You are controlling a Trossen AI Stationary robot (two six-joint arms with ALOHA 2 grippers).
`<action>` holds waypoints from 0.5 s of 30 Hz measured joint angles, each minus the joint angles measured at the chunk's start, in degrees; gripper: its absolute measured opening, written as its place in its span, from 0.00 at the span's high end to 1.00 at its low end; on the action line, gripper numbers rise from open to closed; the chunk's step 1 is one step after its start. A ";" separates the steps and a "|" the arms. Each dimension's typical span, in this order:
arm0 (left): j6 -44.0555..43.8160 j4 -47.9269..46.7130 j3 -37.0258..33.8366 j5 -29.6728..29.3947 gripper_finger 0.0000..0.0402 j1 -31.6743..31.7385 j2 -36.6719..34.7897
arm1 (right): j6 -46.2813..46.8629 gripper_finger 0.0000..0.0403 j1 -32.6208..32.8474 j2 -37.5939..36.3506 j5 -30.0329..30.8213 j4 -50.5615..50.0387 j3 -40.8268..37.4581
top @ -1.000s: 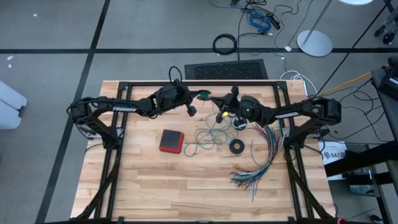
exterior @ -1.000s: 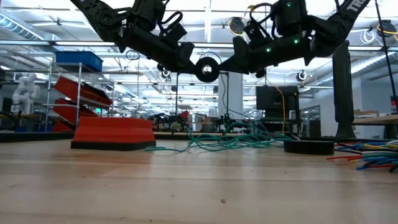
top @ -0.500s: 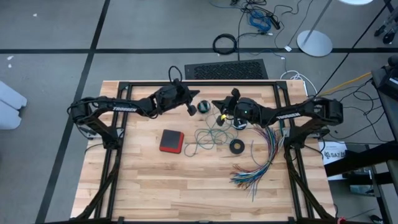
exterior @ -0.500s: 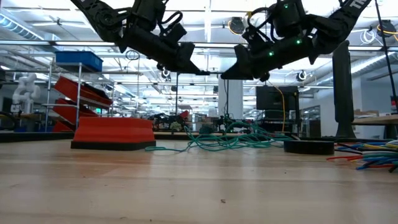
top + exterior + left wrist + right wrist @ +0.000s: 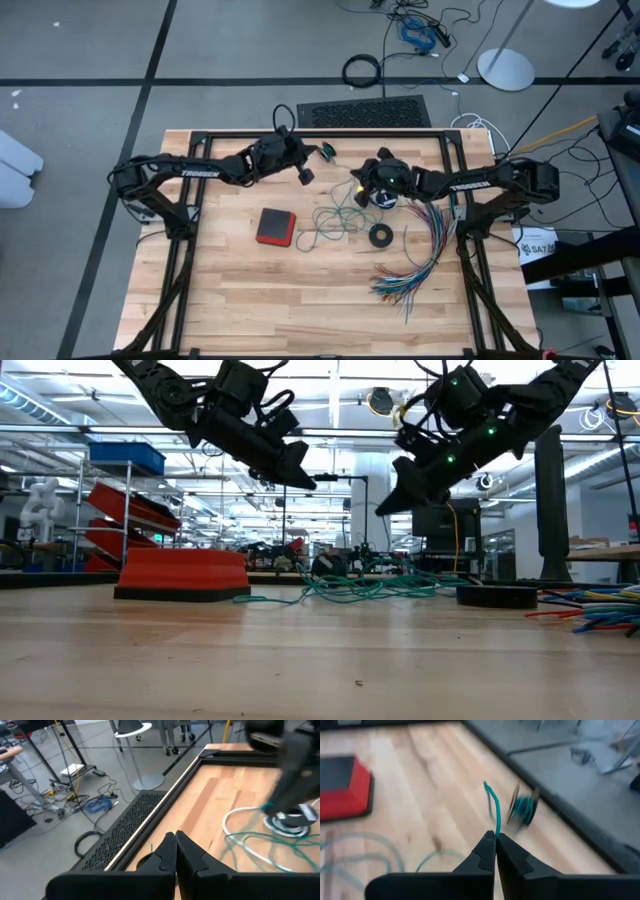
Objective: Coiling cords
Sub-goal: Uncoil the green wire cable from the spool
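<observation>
- Your right pincer (image 5: pixel 495 836) is pinched fully closed on the end of the teal cord (image 5: pixel 493 805), held above the bench (image 5: pixel 300 290), probably so the slack hangs free for winding.
- Your left pincer (image 5: pixel 175 836) is clamped shut on nothing, hovering over the far edge.
- The rest of the teal cord lies in a loose, springy tangle mid-bench, beside the thin white cord (image 5: pixel 240 814) and its round black-and-white piece (image 5: pixel 290 820).
- The red block (image 5: pixel 276 226) is rigid and flat-sided.
</observation>
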 joint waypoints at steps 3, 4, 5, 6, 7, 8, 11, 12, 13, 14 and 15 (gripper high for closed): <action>-0.06 -0.46 0.00 0.03 1.00 1.05 1.24 | 1.24 1.00 -0.07 0.00 0.07 -3.15 0.00; -0.19 -0.75 -0.02 0.42 1.00 1.42 1.91 | 1.48 1.00 -0.09 0.00 0.11 -3.70 0.00; -0.31 -0.36 -0.02 1.24 1.00 1.76 2.89 | 1.67 1.00 -0.02 0.00 0.11 -4.15 0.00; -0.61 -0.01 -0.02 1.98 1.00 2.10 3.87 | 1.85 1.00 0.06 0.00 0.05 -4.41 0.00; -1.55 -0.22 -0.02 2.38 1.00 2.42 4.90 | 2.03 1.00 0.07 0.00 -0.22 -4.62 0.00; -2.20 0.09 -0.02 2.68 1.00 2.78 6.21 | 2.29 1.00 0.07 0.00 -1.12 -4.71 0.00; -4.57 0.75 -0.04 2.86 1.00 3.66 9.85 | 3.11 1.00 0.09 0.00 -1.88 -4.82 0.00; -4.82 1.64 -0.02 2.95 1.00 3.89 11.09 | 3.11 1.00 0.02 0.00 -2.54 -4.89 0.00; -4.84 1.91 -0.03 3.15 1.00 4.03 12.03 | 3.13 1.00 0.04 0.00 -2.56 -5.05 0.00; -4.84 2.47 -0.04 3.20 0.99 4.22 12.90 | 3.13 1.00 0.04 0.00 -2.74 -5.31 0.00; -4.85 3.68 -0.04 3.20 0.97 4.20 13.75 | 3.13 1.00 0.04 0.00 -2.76 -5.68 0.00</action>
